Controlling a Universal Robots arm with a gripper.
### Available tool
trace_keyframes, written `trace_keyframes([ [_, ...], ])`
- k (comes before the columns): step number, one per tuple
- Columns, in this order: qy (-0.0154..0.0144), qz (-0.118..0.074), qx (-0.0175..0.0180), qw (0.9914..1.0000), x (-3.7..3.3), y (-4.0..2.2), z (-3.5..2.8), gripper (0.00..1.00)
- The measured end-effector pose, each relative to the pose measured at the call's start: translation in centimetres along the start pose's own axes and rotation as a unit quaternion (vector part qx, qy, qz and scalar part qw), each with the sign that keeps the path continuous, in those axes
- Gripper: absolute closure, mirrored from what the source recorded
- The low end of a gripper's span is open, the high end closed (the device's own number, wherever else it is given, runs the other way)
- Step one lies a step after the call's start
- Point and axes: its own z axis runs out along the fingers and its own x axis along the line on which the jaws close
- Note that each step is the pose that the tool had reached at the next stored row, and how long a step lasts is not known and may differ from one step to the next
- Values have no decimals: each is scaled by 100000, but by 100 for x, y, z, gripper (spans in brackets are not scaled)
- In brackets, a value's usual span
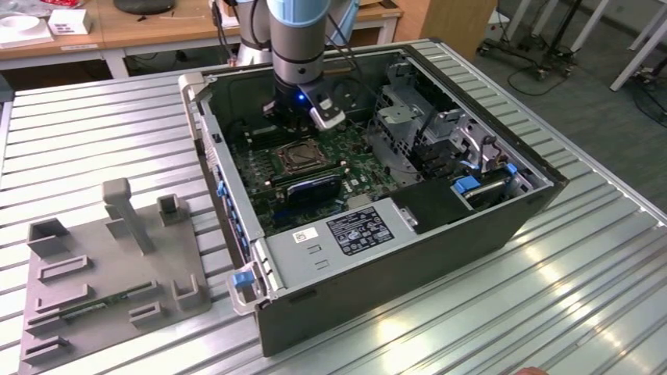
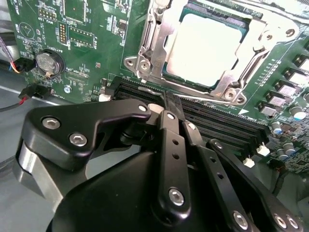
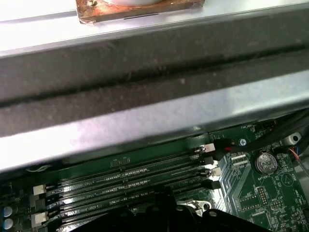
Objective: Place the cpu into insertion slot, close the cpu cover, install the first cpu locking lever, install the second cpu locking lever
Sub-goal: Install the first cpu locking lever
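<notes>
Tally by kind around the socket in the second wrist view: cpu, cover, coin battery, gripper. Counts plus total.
cpu: 1
cpu cover: 1
coin battery: 1
gripper: 1
Total: 4

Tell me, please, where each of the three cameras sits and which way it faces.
Exterior view: off the arm and high up, looking down into the open computer case on the slatted table; the arm reaches into it.
Second wrist view: on the arm, looking past the shut gripper at the cpu framed by the cpu cover.
First wrist view: on the arm, looking across the memory slots towards the case wall; the gripper's dark body shows.
Shared: both wrist views show the coin battery and the memory slots.
</notes>
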Motion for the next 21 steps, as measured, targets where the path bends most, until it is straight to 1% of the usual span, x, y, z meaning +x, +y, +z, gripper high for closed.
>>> trace_keyframes([
  [4,-31,-13,121,100000,-4,-15,-1,89],
  [10,-37,4,138,100000,-4,-16,0,89],
  [21,-77,185,114,100000,3,18,-10,89],
])
